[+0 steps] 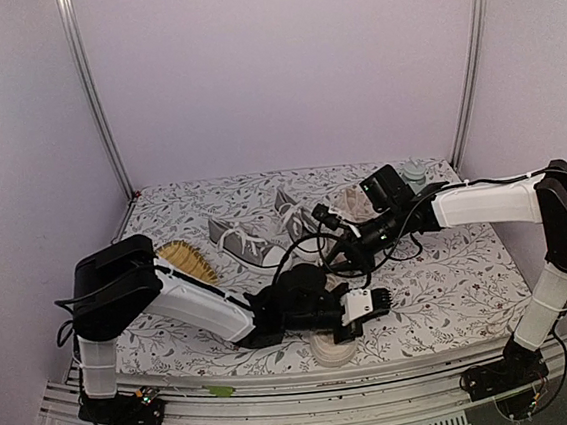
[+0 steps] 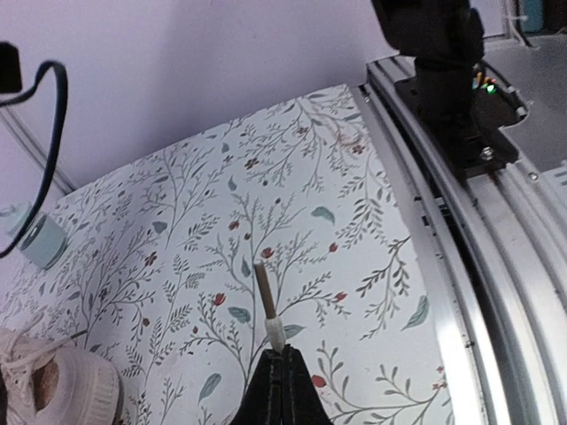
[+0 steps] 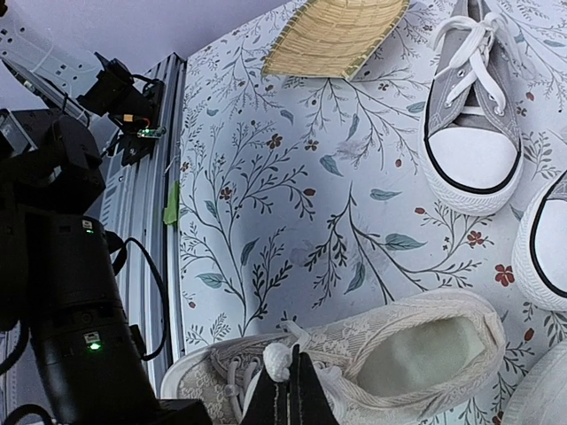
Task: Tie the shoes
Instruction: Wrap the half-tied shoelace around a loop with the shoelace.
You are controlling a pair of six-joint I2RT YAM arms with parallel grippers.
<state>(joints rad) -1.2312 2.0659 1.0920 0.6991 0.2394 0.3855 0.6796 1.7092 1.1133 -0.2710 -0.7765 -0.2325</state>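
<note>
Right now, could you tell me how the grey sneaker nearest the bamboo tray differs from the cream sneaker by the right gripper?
The grey sneaker has a white toe cap and dark-lined sole; the cream sneaker is one colour throughout. The grey one stands clear; the cream one lies at the right gripper tips. Both are lace-up, upright.

Two grey, white-capped sneakers [image 1: 241, 242] stand side by side; a cream sneaker [image 3: 425, 345] sits upright nearer the front.
</note>
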